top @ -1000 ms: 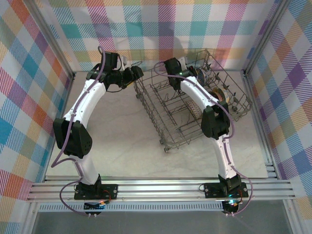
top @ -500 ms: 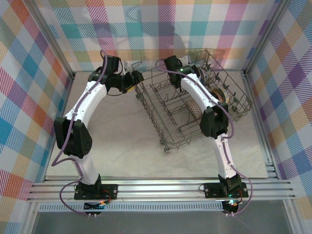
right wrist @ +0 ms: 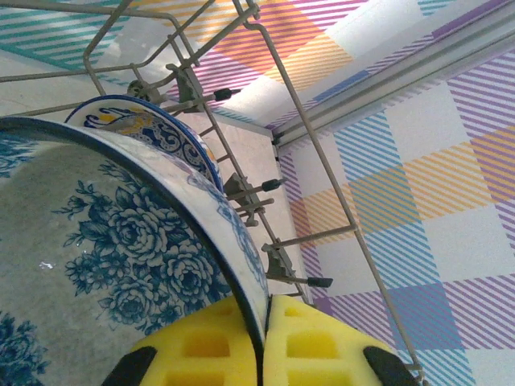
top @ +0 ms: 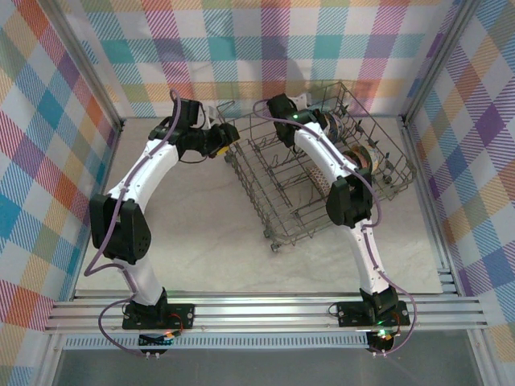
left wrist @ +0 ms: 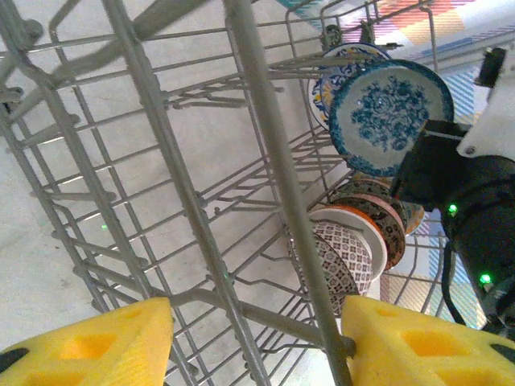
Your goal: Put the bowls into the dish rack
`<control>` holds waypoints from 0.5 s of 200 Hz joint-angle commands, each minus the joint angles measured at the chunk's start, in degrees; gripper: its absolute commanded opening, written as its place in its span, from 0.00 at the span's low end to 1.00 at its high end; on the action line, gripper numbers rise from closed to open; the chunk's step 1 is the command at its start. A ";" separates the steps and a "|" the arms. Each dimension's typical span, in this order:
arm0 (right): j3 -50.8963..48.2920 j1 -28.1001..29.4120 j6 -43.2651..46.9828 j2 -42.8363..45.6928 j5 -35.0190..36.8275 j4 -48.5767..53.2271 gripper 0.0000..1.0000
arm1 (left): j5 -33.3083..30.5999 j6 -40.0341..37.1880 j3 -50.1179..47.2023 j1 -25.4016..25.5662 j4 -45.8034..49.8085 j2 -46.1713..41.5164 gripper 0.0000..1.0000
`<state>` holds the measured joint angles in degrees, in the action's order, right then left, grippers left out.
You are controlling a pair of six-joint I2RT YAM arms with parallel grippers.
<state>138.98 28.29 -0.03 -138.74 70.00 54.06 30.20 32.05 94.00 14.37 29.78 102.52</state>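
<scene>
Right hand (right wrist: pixel 264 338) clamped on blue bowl (right wrist: pixel 121 265) rim, inside rack (left wrist: pixel 275 153) at its 12 o'clock side, just beside a yellow-blue bowl (right wrist: pixel 153 129). Left hand (left wrist: pixel 256 342) pads apart, straddling a wire at rack's 10 o'clock corner. Other bowls (left wrist: pixel 346 257) stand toward 3 o'clock.

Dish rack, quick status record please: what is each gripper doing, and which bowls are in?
left gripper: open, pads either side of a wire of the dish rack
right gripper: shut on the rim of the blue floral bowl
blue floral bowl: on edge inside the rack, next to a yellow-and-blue bowl
patterned bowls: several, on edge together in the rack
</scene>
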 commanded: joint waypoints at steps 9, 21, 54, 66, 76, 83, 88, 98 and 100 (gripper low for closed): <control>1.55 0.54 2.05 -1.35 1.94 -0.38 0.01 | 0.65 -0.02 -3.34 0.65 2.23 -2.88 0.50; 1.42 0.49 1.67 -1.08 2.03 -0.05 0.01 | 0.48 0.02 -4.32 0.82 2.14 -3.53 0.49; 1.04 0.55 0.81 -0.43 2.41 1.27 0.02 | 0.40 0.28 -6.45 1.09 1.88 -5.36 0.41; 0.82 0.46 0.27 -0.24 2.51 1.78 0.02 | 0.31 0.23 -7.16 1.26 1.96 -6.00 0.39; 0.77 0.40 -0.17 0.01 2.51 2.33 0.02 | 0.39 0.32 -7.78 1.40 1.95 -6.43 0.37; 0.74 0.49 -0.57 0.09 2.49 2.67 0.02 | 0.48 0.48 -8.21 1.54 1.95 -6.86 0.36; 0.75 0.45 -0.80 0.13 2.47 3.03 0.02 | 0.57 0.55 -8.47 1.58 1.95 -7.14 0.35; 0.70 0.46 -1.45 0.20 2.52 3.80 0.02 | 0.77 0.71 -9.08 1.83 1.83 -7.67 0.33; 0.69 0.45 -1.52 0.21 2.56 3.89 0.02 | 0.77 0.70 -9.20 1.92 1.85 -7.79 0.33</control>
<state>138.98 28.53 0.36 -139.04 70.57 54.11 30.65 32.80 87.74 15.66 26.11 96.82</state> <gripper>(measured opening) 0.084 0.351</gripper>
